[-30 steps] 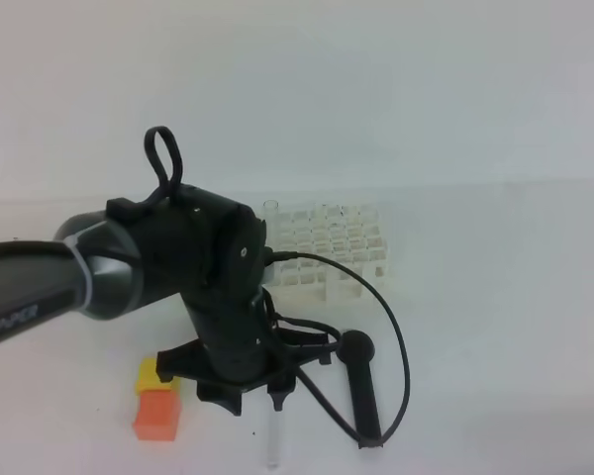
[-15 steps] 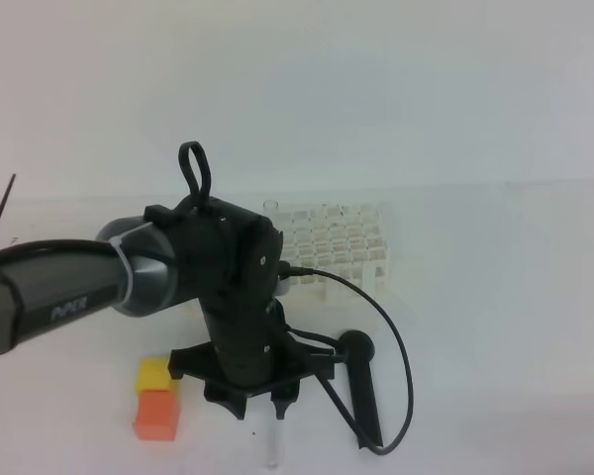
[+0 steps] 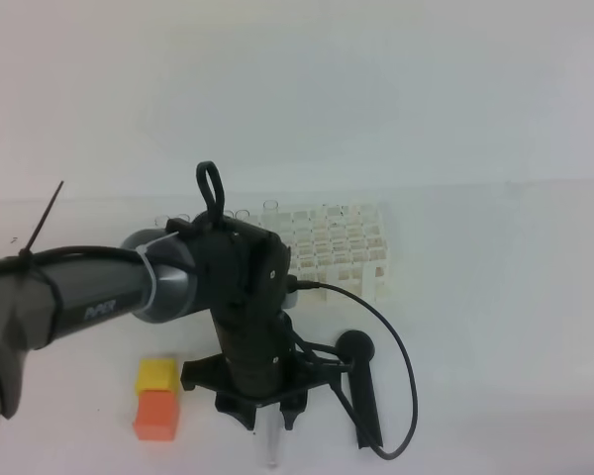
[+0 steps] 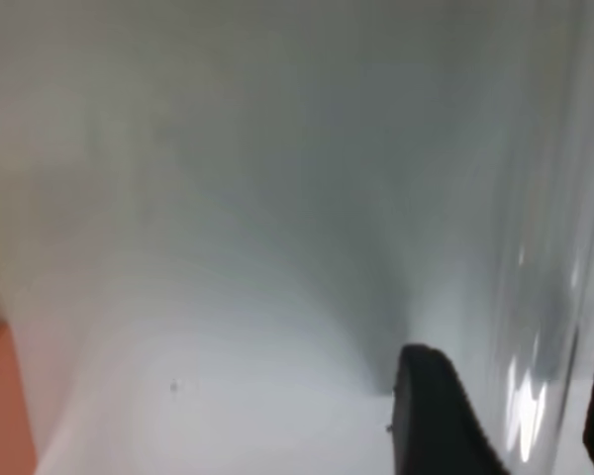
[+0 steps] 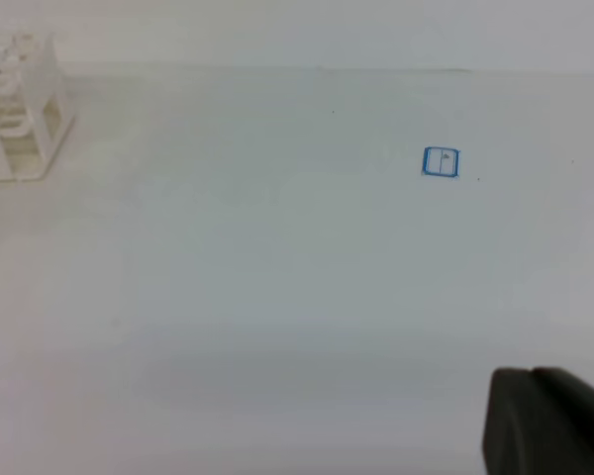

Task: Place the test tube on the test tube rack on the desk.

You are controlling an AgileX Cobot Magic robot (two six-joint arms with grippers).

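- Exterior high view: the left gripper [image 3: 270, 417], fingers spread wide and pointing down, straddles the test tube [image 3: 273, 445], which lies flat near the front edge of the desk [image 3: 495, 297]. The step in hand appears to be the pick-up; it would go best with the fingers lowered evenly to either side of the tube and closed gently across its width, since smooth round glass can roll or slip.
- Same view: the test tube rack [image 3: 329, 249], a white plastic lattice of square cells, stands toward the back of the desk, well apart from the tube. A matte black round-headed stick [image 3: 361, 386] lies just right of the gripper; a yellow block [image 3: 156, 375] and an orange block [image 3: 156, 415] sit touching at its left.
- Left wrist view: the clear tube [image 4: 535, 327], glossy with bright highlights, runs between the two black fingertips [image 4: 431, 416], which stand apart on either side. Whether either touches the glass cannot be told. An orange edge [image 4: 2, 406] shows at lower left.
- Right wrist view: the right gripper [image 5: 549, 421] shows as one dark mass, jaws pressed together and holding nothing. The rack's corner [image 5: 20, 109] sits at far left, and a small blue square mark [image 5: 441, 161] lies on the bare desk.
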